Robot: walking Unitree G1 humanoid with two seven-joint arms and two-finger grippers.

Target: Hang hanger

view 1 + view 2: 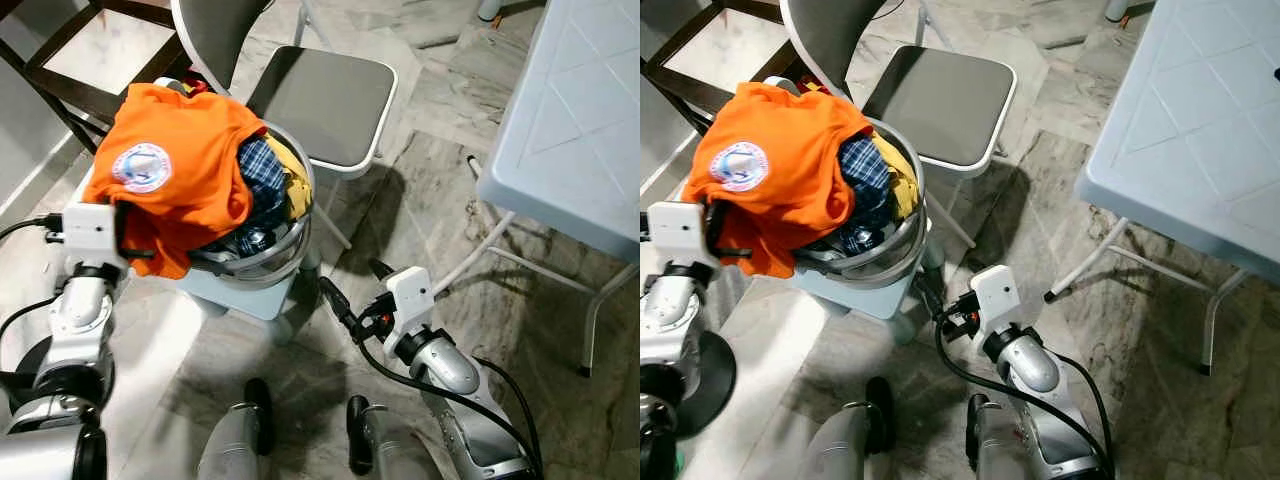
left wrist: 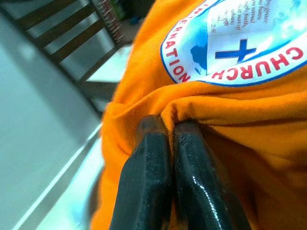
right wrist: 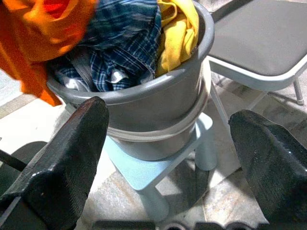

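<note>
An orange T-shirt [image 1: 175,160] with a round blue and white badge lies heaped over the left side of a grey laundry basin [image 1: 270,255]. My left gripper [image 2: 169,129] is shut on a fold of that orange shirt at the basin's left edge. A blue plaid shirt [image 3: 124,43] and a yellow garment [image 3: 175,28] lie in the basin under it. My right gripper [image 1: 355,290] hangs open low to the right of the basin, its wide-spread fingers [image 3: 72,153] pointing toward the basin's wall. No hanger can be made out.
The basin rests on a pale blue stool [image 3: 153,167]. A grey folding chair [image 1: 325,100] stands just behind it. A pale plastic table [image 1: 575,130] is at the right, and a dark wooden frame [image 1: 70,80] at the back left. Marble floor [image 1: 430,200] lies between chair and table.
</note>
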